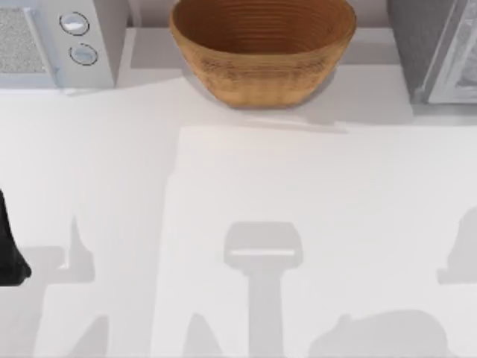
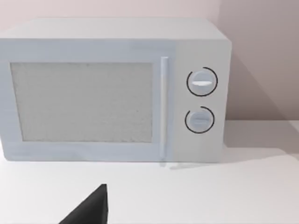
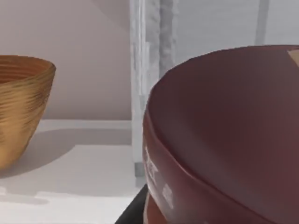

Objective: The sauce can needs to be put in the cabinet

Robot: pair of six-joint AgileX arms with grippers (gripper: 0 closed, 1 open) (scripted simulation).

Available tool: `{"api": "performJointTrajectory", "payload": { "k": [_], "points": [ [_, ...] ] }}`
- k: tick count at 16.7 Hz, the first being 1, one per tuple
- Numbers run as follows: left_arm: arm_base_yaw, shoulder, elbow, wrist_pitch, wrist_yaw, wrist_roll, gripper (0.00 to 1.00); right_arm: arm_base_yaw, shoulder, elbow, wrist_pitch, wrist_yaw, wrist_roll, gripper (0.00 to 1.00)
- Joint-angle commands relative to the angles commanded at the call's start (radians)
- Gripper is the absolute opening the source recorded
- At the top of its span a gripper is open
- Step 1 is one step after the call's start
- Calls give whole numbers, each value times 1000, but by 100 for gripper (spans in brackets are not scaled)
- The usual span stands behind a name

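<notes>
The left arm (image 1: 10,246) sits parked at the counter's (image 1: 298,186) left edge as a dark sliver cut off by the frame, and its wrist camera faces the white microwave (image 2: 112,93) with two round knobs, one black fingertip (image 2: 91,207) of the left pincer poking in, its state impossible to tell. The right wrist view looks across the sauce can (image 3: 224,135) from very close, its dark maroon top cropped, beside the cabinet (image 3: 149,84) and its pale white-framed front, the woven basket (image 3: 21,107) well apart. Whether the right pincer grips the can cannot be told, since its fingers are hidden.
</notes>
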Motion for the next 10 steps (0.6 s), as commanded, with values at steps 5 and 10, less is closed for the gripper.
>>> {"api": "performJointTrajectory", "payload": {
  "k": [5, 10],
  "points": [
    [0, 0, 0, 0, 0, 0, 100, 2, -2, -5, -2, 4, 2, 0],
    [0, 0, 0, 0, 0, 0, 100, 26, 89, 100, -34, 7, 6, 0]
  ]
}}
